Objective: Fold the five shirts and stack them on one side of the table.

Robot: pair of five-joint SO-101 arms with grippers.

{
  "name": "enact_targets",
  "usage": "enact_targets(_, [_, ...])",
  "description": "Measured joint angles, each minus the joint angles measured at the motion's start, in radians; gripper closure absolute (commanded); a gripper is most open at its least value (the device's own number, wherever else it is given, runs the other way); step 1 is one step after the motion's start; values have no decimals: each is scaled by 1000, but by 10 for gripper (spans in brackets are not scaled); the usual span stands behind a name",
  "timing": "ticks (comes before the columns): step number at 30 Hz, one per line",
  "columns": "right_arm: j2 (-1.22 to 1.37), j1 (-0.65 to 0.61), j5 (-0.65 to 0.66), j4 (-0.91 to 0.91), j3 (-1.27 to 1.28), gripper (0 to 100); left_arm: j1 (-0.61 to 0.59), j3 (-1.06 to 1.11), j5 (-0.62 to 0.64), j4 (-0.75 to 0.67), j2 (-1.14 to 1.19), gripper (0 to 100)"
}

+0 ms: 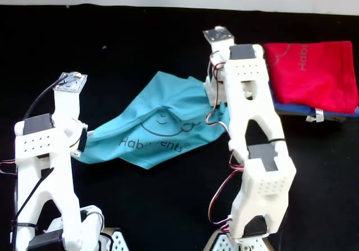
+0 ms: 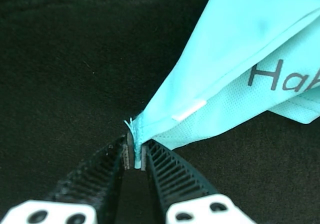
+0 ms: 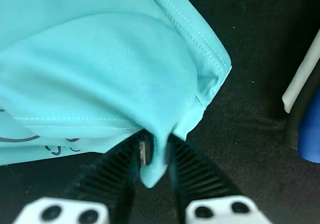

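Holding a teal shirt (image 1: 157, 130) strung between two arms over the middle of a black table (image 1: 140, 38). Clenching the left gripper (image 2: 135, 156) on a frayed corner of the hem, with only a sliver of cloth caught between the ribbed black pads (image 2: 165, 166) and the rest fanning away from the tips. Carrying a small white tag (image 2: 189, 110) sewn just beside that pinched corner, with dark lettering farther along the cloth. Clamping the right gripper (image 3: 152, 159) on the opposite end of the same shirt, with a stitched fold drawn down between the fingers and a small tip of fabric poking out past the pinch.

Seen from above: slack and wrinkled, printed side up, with a round line drawing and lettering facing the camera. Drawn to a narrow point at the left arm. Bunched up behind the upper links at the right arm.

Well apart from all this, at the far right side of the table: a folded red shirt (image 1: 314, 74), flat and squared, resting on top of a folded blue shirt (image 1: 291, 110), with a blue edge peeking out along the near side. Same blue at the border of the right wrist view, beside a pale strip (image 3: 300, 79) of uncertain kind.
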Motion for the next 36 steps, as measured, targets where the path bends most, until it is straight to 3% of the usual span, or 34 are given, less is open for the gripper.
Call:
enact_targets(9, [-9, 2, 0, 61, 0, 993, 0, 0, 0, 0, 0, 992])
enact_targets(15, [-186, 14, 0, 61, -61, 993, 0, -51, 0, 12, 0, 992])
enact_targets(24, [-265, 15, 0, 11, -172, 993, 63, -437, 61, 157, 0, 992])
enact_targets(29, [-265, 15, 0, -101, -362, 993, 91, -657, 61, 158, 0, 992])
enact_targets(36, [-265, 18, -2, -72, -720, 993, 91, -956, 64, 181, 0, 992])
